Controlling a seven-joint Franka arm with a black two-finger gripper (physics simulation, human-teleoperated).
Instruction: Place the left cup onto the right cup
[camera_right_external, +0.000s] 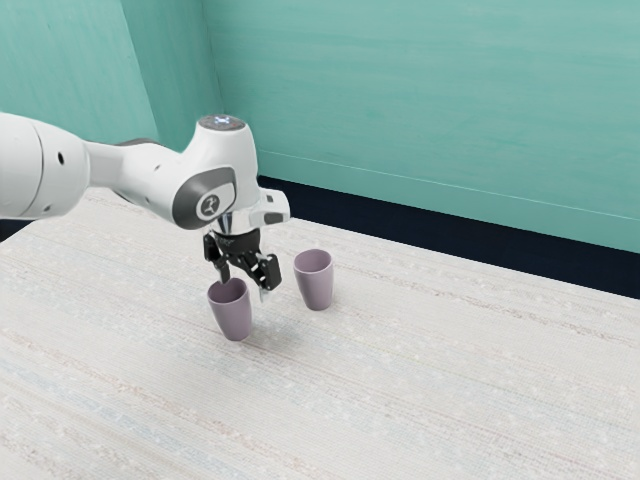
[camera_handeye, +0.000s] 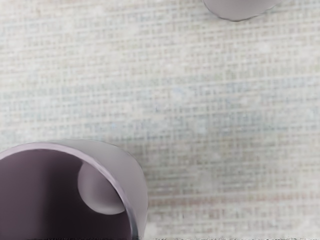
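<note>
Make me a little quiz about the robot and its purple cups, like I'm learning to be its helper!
1. How many cups are there by the table?
2. True or false: one cup already sits stacked on the other.
3. Which cup is the gripper closest to?
A) the cup at the exterior view's left
B) the cup at the exterior view's right
C) it is far from both

Key: 1) two; 2) false, they are apart, side by side; 3) A.
</note>
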